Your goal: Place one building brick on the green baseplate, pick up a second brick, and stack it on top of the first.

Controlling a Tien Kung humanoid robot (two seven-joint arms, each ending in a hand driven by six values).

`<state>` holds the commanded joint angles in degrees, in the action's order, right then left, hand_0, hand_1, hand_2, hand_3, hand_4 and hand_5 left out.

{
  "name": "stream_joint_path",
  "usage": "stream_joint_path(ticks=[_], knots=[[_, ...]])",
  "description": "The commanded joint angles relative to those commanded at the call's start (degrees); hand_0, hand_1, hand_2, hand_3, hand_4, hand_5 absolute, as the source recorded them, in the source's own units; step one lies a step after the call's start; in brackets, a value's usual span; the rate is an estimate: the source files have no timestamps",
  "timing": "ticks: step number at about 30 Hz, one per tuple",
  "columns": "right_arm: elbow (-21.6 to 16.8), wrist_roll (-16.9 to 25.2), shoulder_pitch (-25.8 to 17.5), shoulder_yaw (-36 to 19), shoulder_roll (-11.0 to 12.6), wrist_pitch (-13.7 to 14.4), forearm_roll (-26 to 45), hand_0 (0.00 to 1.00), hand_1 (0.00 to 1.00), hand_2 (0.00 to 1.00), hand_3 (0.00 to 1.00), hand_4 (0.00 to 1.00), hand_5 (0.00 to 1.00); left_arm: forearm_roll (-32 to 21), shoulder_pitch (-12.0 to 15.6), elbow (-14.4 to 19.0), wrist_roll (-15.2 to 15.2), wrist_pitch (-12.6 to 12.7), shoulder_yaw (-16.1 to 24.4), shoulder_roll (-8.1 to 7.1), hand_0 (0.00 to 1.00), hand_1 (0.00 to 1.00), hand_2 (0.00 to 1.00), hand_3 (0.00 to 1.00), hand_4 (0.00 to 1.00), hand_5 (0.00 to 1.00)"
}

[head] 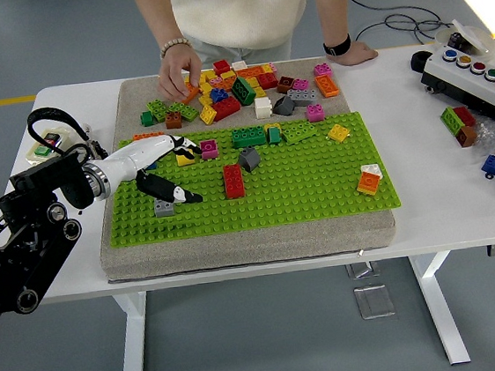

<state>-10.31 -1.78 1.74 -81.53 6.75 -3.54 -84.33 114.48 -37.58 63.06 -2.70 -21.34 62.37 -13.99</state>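
Note:
The green baseplate (318, 178) lies on a grey foam mat. A small grey brick (164, 207) sits on its left part, free of any hand. My left hand (178, 171) hovers just above and to the right of that brick, open, with its thumb low and its fingers spread toward a yellow brick (184, 157). A red brick (233, 180) stands upright near the plate's middle. The loose brick pile (237, 89) lies behind the plate. A person's hand (180, 68) reaches into the pile's left side, over an orange brick (189, 92).
On the plate are also a dark grey sloped brick (248, 158), a green brick (248, 137), a magenta brick (209, 148) and an orange-white brick (368, 180). A button box (475, 73) and some loose bricks (460, 123) sit at the right.

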Motion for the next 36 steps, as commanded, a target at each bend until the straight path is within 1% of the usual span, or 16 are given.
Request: stream_joint_path(ticks=[1, 5, 6, 12, 13, 14, 18, 19, 24, 25, 30, 33, 36], knots=[[0.0, 0.0, 0.0, 0.0, 0.0, 0.0, 0.0, 0.757, 0.685, 0.731, 0.754, 0.998, 0.506, 0.0, -0.1, 0.0, -0.1, 0.3, 0.1, 0.02, 0.869, 0.781, 0.774, 0.835, 0.998, 0.264], [0.0, -0.1, 0.0, 0.2, 0.0, 0.0, 0.0, 0.757, 0.685, 0.731, 0.754, 0.998, 0.506, -0.2, -0.3, -0.2, -0.4, 1.1, 0.2, 0.15, 0.869, 0.781, 0.774, 0.835, 0.998, 0.264], [0.0, -0.1, 0.0, 0.2, 0.0, 0.0, 0.0, 0.755, 0.686, 0.731, 0.754, 0.998, 0.505, -0.2, -0.3, -0.2, -0.4, 1.3, 0.3, 0.17, 0.854, 0.775, 0.77, 0.844, 0.998, 0.223], [0.0, -0.1, 0.1, 0.4, 0.0, 0.0, 0.1, 0.755, 0.686, 0.731, 0.754, 0.998, 0.505, -0.6, -0.1, -0.2, -0.6, 2.5, 0.6, 0.28, 0.854, 0.775, 0.77, 0.844, 0.998, 0.223], [0.0, -0.1, 0.2, 0.5, 0.0, 0.0, 0.2, 0.757, 0.685, 0.731, 0.754, 0.998, 0.504, -0.7, -0.1, -0.1, -0.6, 2.7, 0.6, 0.3, 0.829, 0.762, 0.756, 0.84, 0.998, 0.204], [0.0, -0.1, 0.2, 0.5, 0.0, 0.0, 0.2, 0.757, 0.685, 0.731, 0.754, 0.998, 0.504, -0.7, 0.0, 0.0, -0.6, 2.7, 0.7, 0.29, 0.829, 0.762, 0.756, 0.84, 0.998, 0.204], [0.0, -0.1, 0.3, 0.7, 0.0, 0.0, 0.2, 0.757, 0.685, 0.731, 0.754, 0.998, 0.504, -0.5, 0.1, 0.1, -0.5, 2.8, 0.7, 0.29, 0.829, 0.762, 0.756, 0.84, 0.998, 0.204], [0.0, -0.1, 0.3, 0.7, 0.0, 0.0, 0.2, 0.757, 0.686, 0.731, 0.753, 0.998, 0.503, -0.4, 0.1, 0.2, -0.5, 2.8, 0.7, 0.29, 0.833, 0.762, 0.759, 0.842, 0.998, 0.183], [0.0, -0.2, 0.3, 1.0, -0.1, 0.0, 0.3, 0.757, 0.686, 0.731, 0.753, 0.998, 0.503, 0.0, 0.4, 0.2, -0.5, 2.7, 0.4, 0.56, 0.833, 0.762, 0.759, 0.842, 0.998, 0.183], [0.0, -0.2, 0.3, 1.0, -0.1, 0.0, 0.3, 0.757, 0.685, 0.731, 0.754, 0.998, 0.504, 0.1, 0.4, 0.2, -0.5, 2.6, 0.4, 0.55, 0.834, 0.764, 0.761, 0.843, 0.998, 0.166], [0.0, -0.2, 0.3, 1.0, 0.0, 0.0, 0.2, 0.757, 0.685, 0.731, 0.754, 0.998, 0.504, 0.5, 0.4, 0.0, -0.4, 2.3, 0.2, 0.48, 0.834, 0.764, 0.761, 0.843, 0.998, 0.166], [0.0, -0.2, 0.3, 0.9, 0.0, 0.0, 0.2, 0.758, 0.685, 0.731, 0.754, 0.998, 0.503, 0.6, 0.4, -0.2, -0.4, 2.2, 0.1, 0.64, 0.834, 0.767, 0.762, 0.847, 0.998, 0.155], [0.0, -0.2, 0.3, 0.8, 0.0, 0.0, 0.3, 0.758, 0.685, 0.731, 0.754, 0.998, 0.503, 1.6, 0.0, -1.2, -0.4, 2.7, 0.0, 1.28, 0.834, 0.767, 0.762, 0.847, 0.998, 0.155]])
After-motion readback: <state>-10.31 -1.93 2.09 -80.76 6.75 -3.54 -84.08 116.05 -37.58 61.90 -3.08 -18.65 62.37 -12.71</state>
